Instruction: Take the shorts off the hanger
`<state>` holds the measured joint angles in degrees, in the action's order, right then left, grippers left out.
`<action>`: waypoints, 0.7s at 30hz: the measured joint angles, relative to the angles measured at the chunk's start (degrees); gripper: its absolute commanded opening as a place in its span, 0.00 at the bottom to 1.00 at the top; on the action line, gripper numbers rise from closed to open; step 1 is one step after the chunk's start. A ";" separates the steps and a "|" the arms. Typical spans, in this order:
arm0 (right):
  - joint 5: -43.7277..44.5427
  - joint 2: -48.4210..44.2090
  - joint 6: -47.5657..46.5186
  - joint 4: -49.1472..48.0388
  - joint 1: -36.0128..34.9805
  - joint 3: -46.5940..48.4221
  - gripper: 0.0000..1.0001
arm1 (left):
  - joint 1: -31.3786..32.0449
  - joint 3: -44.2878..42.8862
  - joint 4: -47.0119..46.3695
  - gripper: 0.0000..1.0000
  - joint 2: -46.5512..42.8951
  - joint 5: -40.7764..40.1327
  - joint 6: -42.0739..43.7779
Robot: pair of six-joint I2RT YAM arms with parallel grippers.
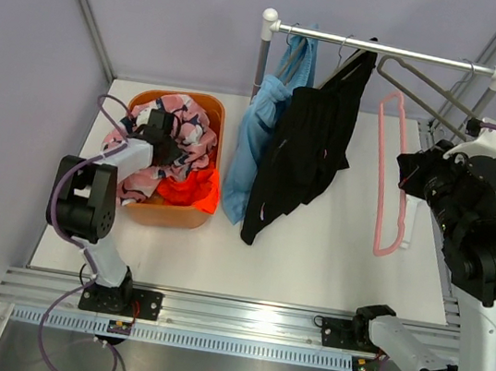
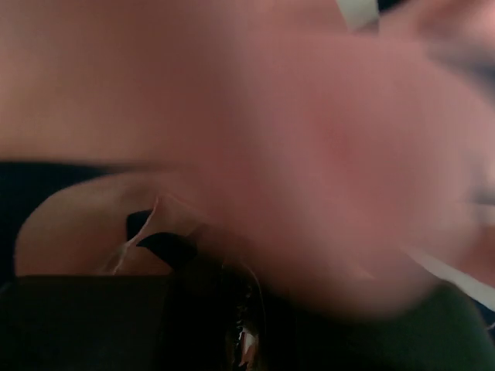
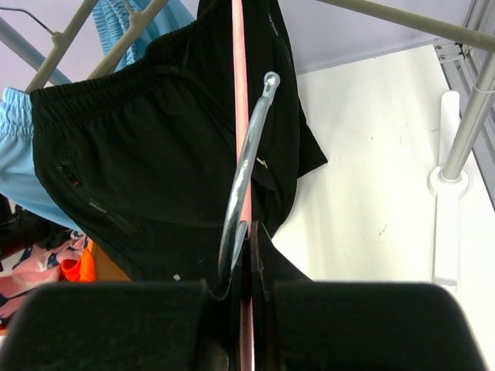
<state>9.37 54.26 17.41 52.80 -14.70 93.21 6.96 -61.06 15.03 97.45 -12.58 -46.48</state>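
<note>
The black shorts [image 1: 305,147] and the light blue shorts [image 1: 264,127] hang from the rack rail [image 1: 390,49]. The pink patterned shorts [image 1: 181,134] and the bright orange shorts [image 1: 193,189] lie in the orange basket [image 1: 169,215]. My left gripper [image 1: 162,135] is down in the basket on the pink shorts. Blurred pink fabric [image 2: 309,154] fills its wrist view and hides how the jaws stand. My right gripper [image 1: 406,175] is shut on an empty pink hanger [image 1: 387,183], right of the black shorts. In the right wrist view the gripper [image 3: 249,232] clamps the pink hanger [image 3: 239,93] beside its metal hook [image 3: 251,139], with the black shorts [image 3: 155,154] behind.
Empty grey hangers [image 1: 426,89] hang at the right end of the rail. The rack's white post [image 1: 264,53] stands at the back centre, its other post and white foot [image 3: 447,182] at the right. Purple walls enclose the white table [image 1: 337,274].
</note>
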 measured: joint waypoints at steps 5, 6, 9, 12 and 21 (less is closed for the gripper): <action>0.00 -0.09 -0.02 0.81 0.00 0.33 0.00 | 0.02 -0.76 -2.89 0.26 1.79 5.11 -0.85; 0.00 -0.09 -0.02 0.94 0.00 0.33 0.00 | 0.09 -0.39 -3.72 0.28 1.79 5.97 -1.05; 0.00 0.11 -0.02 1.27 0.00 0.33 0.00 | 0.11 0.70 -5.73 0.43 1.64 7.52 -1.20; -0.02 0.48 0.00 1.51 0.00 0.33 0.00 | 0.24 1.25 -6.29 0.52 0.52 8.17 -0.96; 0.24 4.39 -0.02 4.20 0.00 3.21 0.00 | 0.98 2.67 0.76 0.93 -13.53 4.11 2.99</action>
<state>9.61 58.65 17.39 56.99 -14.70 96.42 7.94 -58.39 15.79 83.92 -8.47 -43.48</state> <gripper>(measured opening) 0.033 0.865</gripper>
